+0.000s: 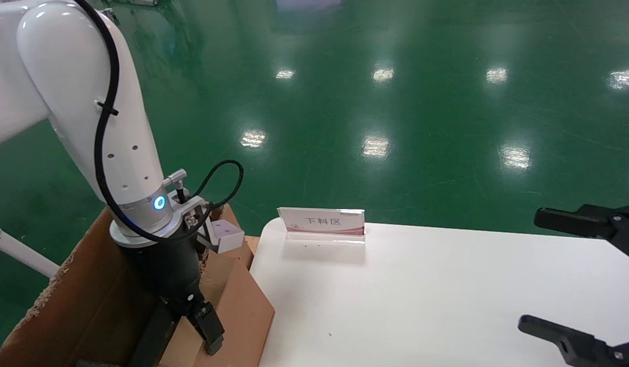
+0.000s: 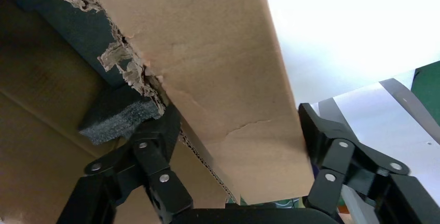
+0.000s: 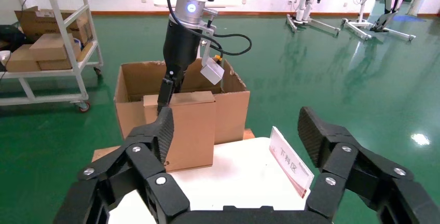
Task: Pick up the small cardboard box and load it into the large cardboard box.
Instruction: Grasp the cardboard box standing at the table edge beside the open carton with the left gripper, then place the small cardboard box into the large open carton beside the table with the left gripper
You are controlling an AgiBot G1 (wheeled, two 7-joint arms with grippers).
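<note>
The small cardboard box point(image 1: 240, 306) is plain smooth brown and stands upright at the white table's left edge, right against the large cardboard box point(image 1: 80, 300). My left gripper point(image 1: 192, 326) reaches down from above and is open around the small box's top. In the left wrist view its fingers point(image 2: 321, 136) are on both sides of the small box point(image 2: 223, 68). The large box's ragged edge point(image 2: 124, 63) and black foam point(image 2: 119, 115) lie beside it. The right wrist view shows the small box point(image 3: 187, 125) in front of the large box point(image 3: 231, 107). My right gripper point(image 1: 554, 275) is open and empty.
The white table point(image 1: 421, 295) carries a clear sign stand with a pink label point(image 1: 322, 221) near its far edge. A white block with a black cable point(image 1: 225, 235) hangs on my left wrist. A wheeled rack with cartons point(image 3: 52, 42) stands beyond on the green floor.
</note>
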